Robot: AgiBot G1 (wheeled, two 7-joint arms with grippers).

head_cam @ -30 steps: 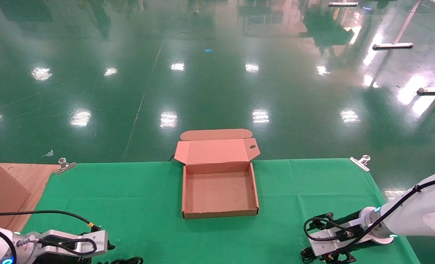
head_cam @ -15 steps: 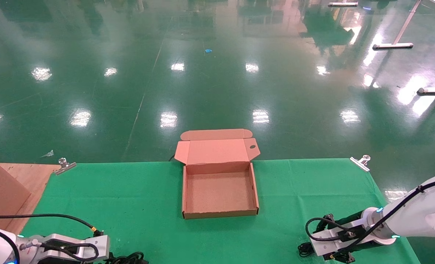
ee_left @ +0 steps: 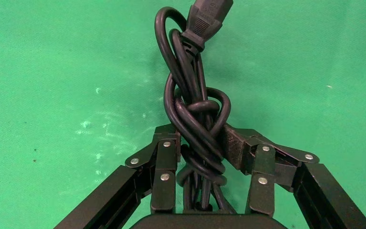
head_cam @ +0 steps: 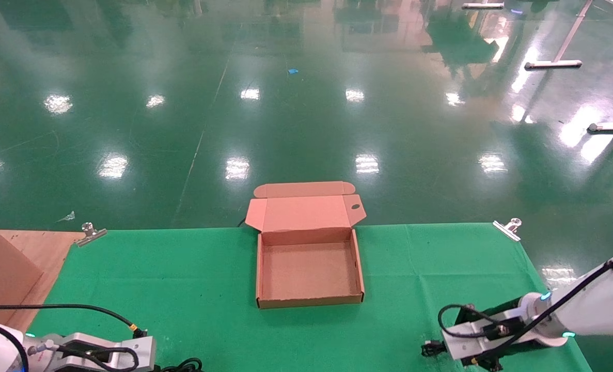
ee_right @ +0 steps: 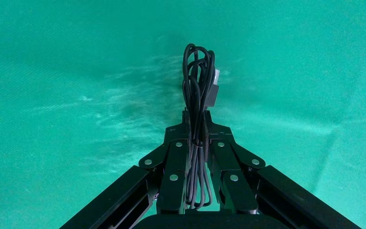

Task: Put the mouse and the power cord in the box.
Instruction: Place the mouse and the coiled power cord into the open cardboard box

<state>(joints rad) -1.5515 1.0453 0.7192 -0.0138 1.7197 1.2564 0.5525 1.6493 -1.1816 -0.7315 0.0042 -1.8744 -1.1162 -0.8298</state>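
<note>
Both pincers clamped on cable bundles at the near edge of the worktop; the box waits empty.

The left pincer (ee_left: 200,152) is closed on the knotted power cord (ee_left: 195,109), likely gripped at the knot so the coil holds together. The right pincer (ee_right: 196,138) pinches the mouse's thin folded cord; the mouse body is not visible. Beyond and between both pincers, the box (head_cam: 310,300) lies lid-open, nothing inside.
</note>
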